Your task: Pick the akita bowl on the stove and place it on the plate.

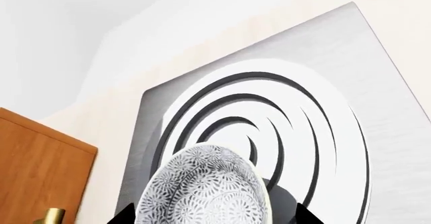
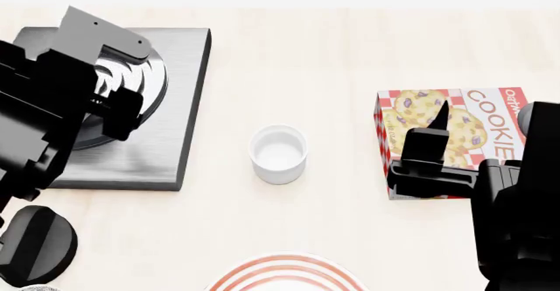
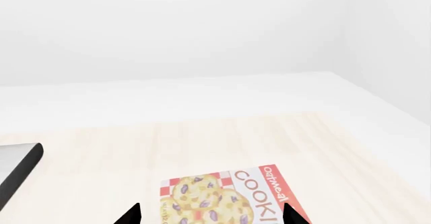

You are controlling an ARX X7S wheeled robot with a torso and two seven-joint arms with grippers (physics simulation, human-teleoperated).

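Your left gripper [image 1: 214, 219] is clamping the akita bowl [image 1: 205, 188], tilted, above the stove [image 2: 149, 153] burner; the plate [image 2: 289, 274] is waiting at the near edge. Your right gripper [image 3: 210, 216] is idling, jaws apart.

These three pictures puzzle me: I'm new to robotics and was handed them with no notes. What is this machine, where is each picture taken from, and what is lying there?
It is a simulated two-armed robot steered by a person. One picture looks down from its head; the other two come from cameras near each gripper.

On the pale wooden table lie a grey stove with ring burner, a small white cup, a cookie box, a red-ringed plate at the near edge, and a black knob.

The left gripper is over the stove, its dark fingertips either side of the patterned akita bowl; whether it grips is unclear. The right gripper hangs open above the cookie box, holding nothing.
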